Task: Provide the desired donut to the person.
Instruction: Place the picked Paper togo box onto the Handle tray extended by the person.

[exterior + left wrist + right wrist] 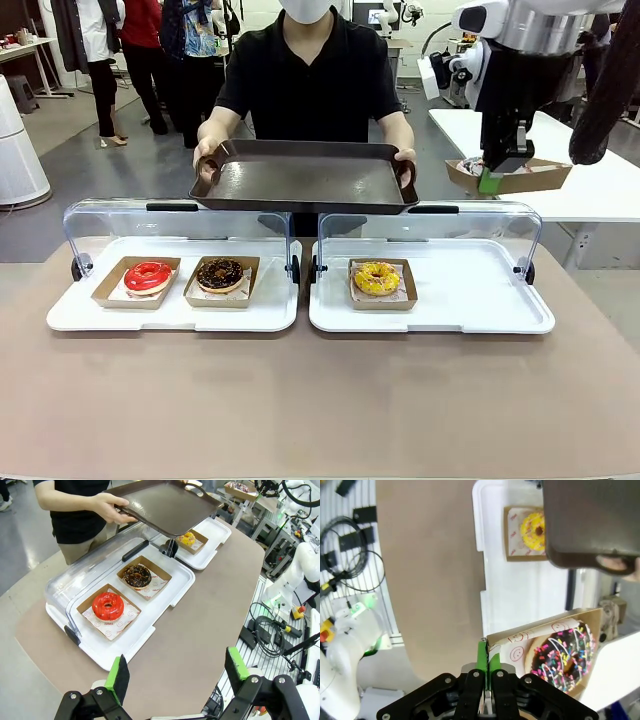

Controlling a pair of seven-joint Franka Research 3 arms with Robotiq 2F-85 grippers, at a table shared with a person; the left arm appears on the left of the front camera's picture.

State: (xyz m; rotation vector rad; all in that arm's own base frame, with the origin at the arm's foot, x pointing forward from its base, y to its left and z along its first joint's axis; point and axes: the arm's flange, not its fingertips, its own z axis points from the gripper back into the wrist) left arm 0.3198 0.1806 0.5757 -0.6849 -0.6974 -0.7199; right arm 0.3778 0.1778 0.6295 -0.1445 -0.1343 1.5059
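Sprinkled chocolate donut (563,657) sits in a cardboard tray (520,639) whose corner is pinched between the closed green pads of the right gripper (485,661), so the donut lies just beside the pads, off to one side. From the front, the tray's wall hides most of it, and the arm above is cut off. It hangs in the air, right of the person's serving tray (300,182). The left gripper (176,662) stands wide and empty over the table's near edge. On the white display trays (170,315) lie a red donut (148,276), a chocolate donut (220,274) and a yellow donut (377,277). Beyond, the person (310,80) holds the empty serving tray in both hands (207,155)
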